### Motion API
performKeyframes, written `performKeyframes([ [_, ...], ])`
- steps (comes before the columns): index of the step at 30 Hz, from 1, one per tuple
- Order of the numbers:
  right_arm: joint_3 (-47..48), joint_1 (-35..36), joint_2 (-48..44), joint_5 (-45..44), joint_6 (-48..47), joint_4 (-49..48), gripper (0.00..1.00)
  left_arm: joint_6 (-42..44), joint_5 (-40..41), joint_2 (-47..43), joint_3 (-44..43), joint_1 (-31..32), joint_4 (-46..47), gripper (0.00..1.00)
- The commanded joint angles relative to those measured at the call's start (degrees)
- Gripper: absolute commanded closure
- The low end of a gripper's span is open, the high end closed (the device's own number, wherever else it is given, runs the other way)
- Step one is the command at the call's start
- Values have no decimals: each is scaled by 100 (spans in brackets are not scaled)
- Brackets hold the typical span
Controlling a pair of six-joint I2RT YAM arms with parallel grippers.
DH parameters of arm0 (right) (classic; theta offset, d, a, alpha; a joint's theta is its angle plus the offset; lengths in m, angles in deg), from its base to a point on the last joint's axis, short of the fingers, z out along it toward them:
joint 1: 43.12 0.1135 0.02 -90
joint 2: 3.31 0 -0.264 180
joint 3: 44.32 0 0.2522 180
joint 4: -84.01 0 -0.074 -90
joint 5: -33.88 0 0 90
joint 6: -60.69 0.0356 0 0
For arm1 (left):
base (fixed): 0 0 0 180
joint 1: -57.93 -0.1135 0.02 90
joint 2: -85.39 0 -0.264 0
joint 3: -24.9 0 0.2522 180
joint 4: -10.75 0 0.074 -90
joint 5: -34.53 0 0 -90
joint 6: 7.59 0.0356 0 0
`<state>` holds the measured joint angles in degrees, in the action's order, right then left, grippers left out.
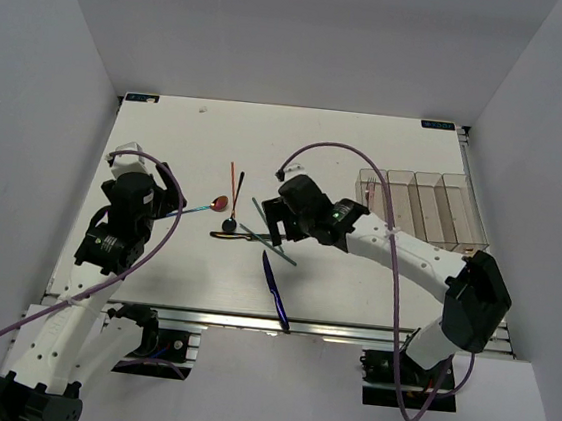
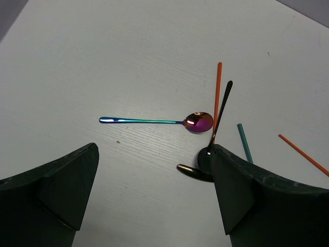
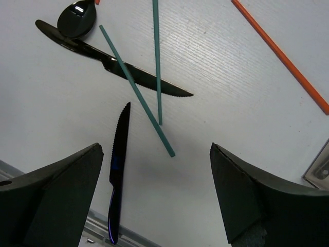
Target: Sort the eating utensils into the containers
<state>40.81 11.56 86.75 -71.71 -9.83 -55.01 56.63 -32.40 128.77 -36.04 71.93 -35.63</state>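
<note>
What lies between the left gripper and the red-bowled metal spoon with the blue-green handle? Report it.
Only bare white table: in the left wrist view the open left gripper faces the red-bowled spoon with nothing between.

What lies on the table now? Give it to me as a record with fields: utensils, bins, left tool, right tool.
utensils: red-bowled spoon, black spoon, dark knife, blue knife, teal chopsticks, orange chopsticks, all loose on the table
bins: four clear bins in a row at the far right; a utensil seen inside one
left tool: open, empty, near the red-bowled spoon
right tool: open, empty, near the blue knife and teal chopsticks
</note>
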Motion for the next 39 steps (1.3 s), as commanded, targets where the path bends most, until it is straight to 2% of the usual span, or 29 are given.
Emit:
performKeyframes([
  [1, 122, -1, 116, -480, 118, -120, 11, -24, 128, -13, -2, -3, -43, 2],
  [3, 297, -175, 509, -287, -715, -208, 12, -15, 110, -22, 7, -11, -34, 2],
  [8, 1429, -1142, 1513, 1347, -1762, 222, 16, -6, 66, -5, 7, -11, -16, 2],
  [13, 2336, -1828, 2401, 1418, -2545, 826, 17, 3, 5, -5, 24, -11, 10, 2],
  [16, 2688, -1961, 2779, 1209, -2801, 1057, 18, 20, -31, 4, 16, -11, 19, 2],
  [18, 2698, -1934, 2789, 1365, -2836, 1031, 18, 29, -74, 13, 16, -11, 45, 2],
  [21, 2488, -1873, 2578, 1297, -2363, 426, 16, 38, -92, 22, 24, -11, 63, 2],
  [23, 2390, -1829, 2438, 1182, -1609, 14, 11, 47, -92, 74, 24, -11, 63, 2],
  [26, 2214, -1654, 2280, 1077, -624, -400, 11, 47, -57, 232, 7, -20, 37, 2],
  [30, 2591, -1188, 2472, 463, 256, -359, 13, 56, -92, 400, -2, -29, 28, 2],
  [35, 3812, -774, 3183, -276, 1082, 90, 26, 38, 5, 575, -19, -55, -16, 2],
  [37, 4032, -739, 3385, -260, 1276, 99, 38, 38, -13, 619, -28, -55, -7, 2],
  [39, 4314, -704, 3675, -286, 1505, 99, 44, 47, -22, 655, -28, -64, -16, 2],
])
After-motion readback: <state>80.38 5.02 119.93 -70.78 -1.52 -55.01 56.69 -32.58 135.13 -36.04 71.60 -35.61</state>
